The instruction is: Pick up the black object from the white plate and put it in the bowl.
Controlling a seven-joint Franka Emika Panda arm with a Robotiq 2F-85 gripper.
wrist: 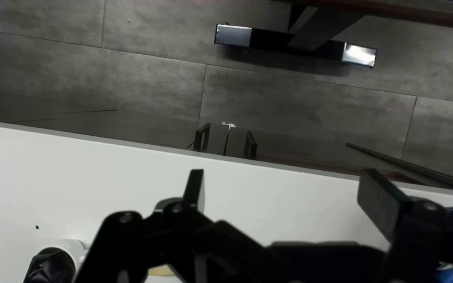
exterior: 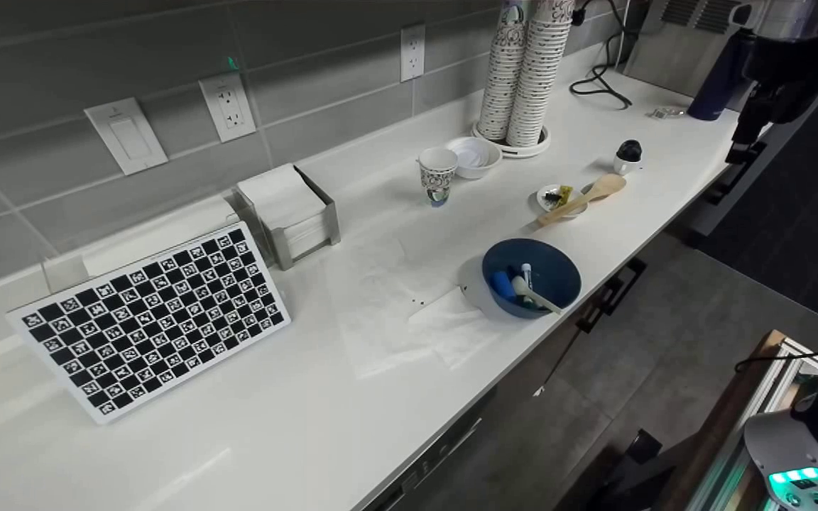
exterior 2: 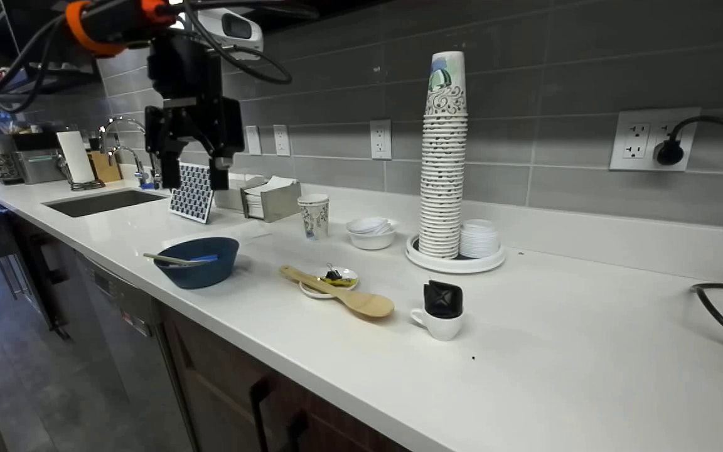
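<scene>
In an exterior view: fingers (exterior 2: 219,178), spread apart, raised above the tabletop (exterior 2: 587,364). Lower and right of the fingers in the picture: white plate (exterior 2: 352,275), bearing black binder clip (exterior 2: 334,275) and yellow item (exterior 2: 338,282). Obstruction: wooden spoon (exterior 2: 364,303), laid across the plate near the clip. Farther right: white cup (exterior 2: 440,327), black item (exterior 2: 443,300) in it.

In an exterior view: blue bowl (exterior: 558,266), lower left of the fingers; stacked paper cups (exterior: 503,92) to their left.

Wrist view: white cup past one finger, blue bowl partly hidden behind the other.
</scene>
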